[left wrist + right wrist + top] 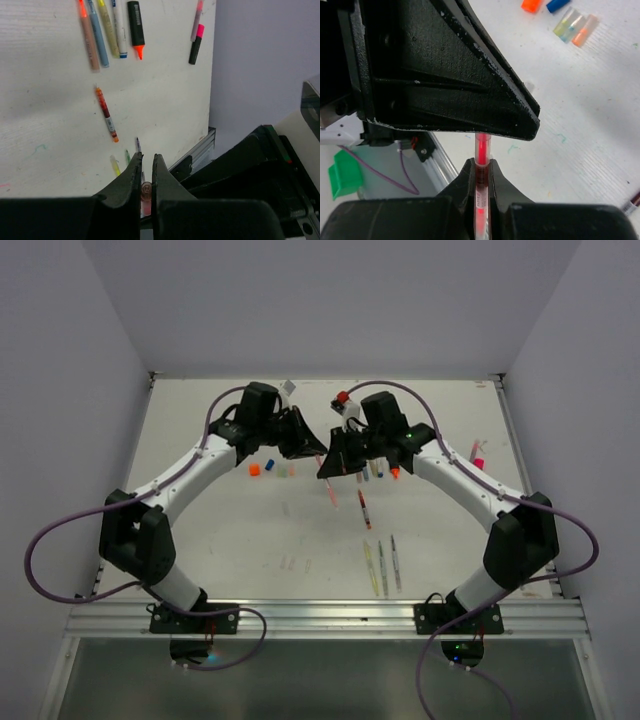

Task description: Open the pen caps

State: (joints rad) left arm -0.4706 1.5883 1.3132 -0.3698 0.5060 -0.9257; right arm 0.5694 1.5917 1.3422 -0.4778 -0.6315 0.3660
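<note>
Both tools met above the table point(250, 540), near its middle and a little toward the far edge, with one red pen point(481, 146) held between them. The right tool point(480, 165) was closed tight on the pen's barrel, a finger pressed on either side. The left tool point(147, 161) was likewise shut, its fingers nearly touching, pinching the pen's pinkish end point(146, 192). Whether that end was a cap seated on the pen could not be told.

Five loose caps lay on the table left of its middle, close to the left tool. An orange cap point(531, 5) had a blue cap point(557, 4) just beside it. Next came a yellow-green clear cap point(566, 27), a teal-tinted clear cap and an orange-tinted clear cap point(584, 31), touching side by side.

Another red pen point(364, 508) lay near the table's middle. Three slim pens point(382, 567) lay close together toward the near edge, right of middle. A pink highlighter point(477, 455) lay by the right edge.
</note>
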